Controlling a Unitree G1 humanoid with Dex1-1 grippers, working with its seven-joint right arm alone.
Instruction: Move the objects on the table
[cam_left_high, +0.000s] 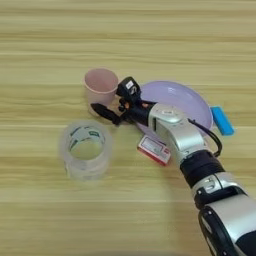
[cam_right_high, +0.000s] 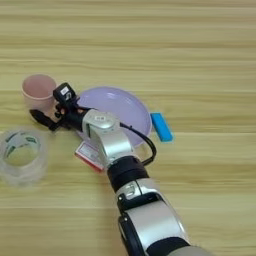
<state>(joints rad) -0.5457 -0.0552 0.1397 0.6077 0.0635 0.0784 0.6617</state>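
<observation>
A pink cup (cam_left_high: 101, 84) stands upright left of centre on the table (cam_left_high: 150, 30). My right gripper (cam_left_high: 112, 98) is closed on the cup from its right. One black finger (cam_left_high: 103, 111) lies across the cup's near side and the other (cam_left_high: 128, 88) is by its right wall. The cup is held. Behind the silver forearm lies the lavender plate (cam_left_high: 186, 100), partly covered by the arm. The white-and-red flat box (cam_left_high: 154, 150) lies just in front of the plate, beside the forearm. The blue block (cam_left_high: 221, 120) rests off the plate's right edge.
A clear roll of tape (cam_left_high: 86, 149) stands on the table in front of the cup, to the left of the box. My forearm crosses from the bottom right over the plate's near edge.
</observation>
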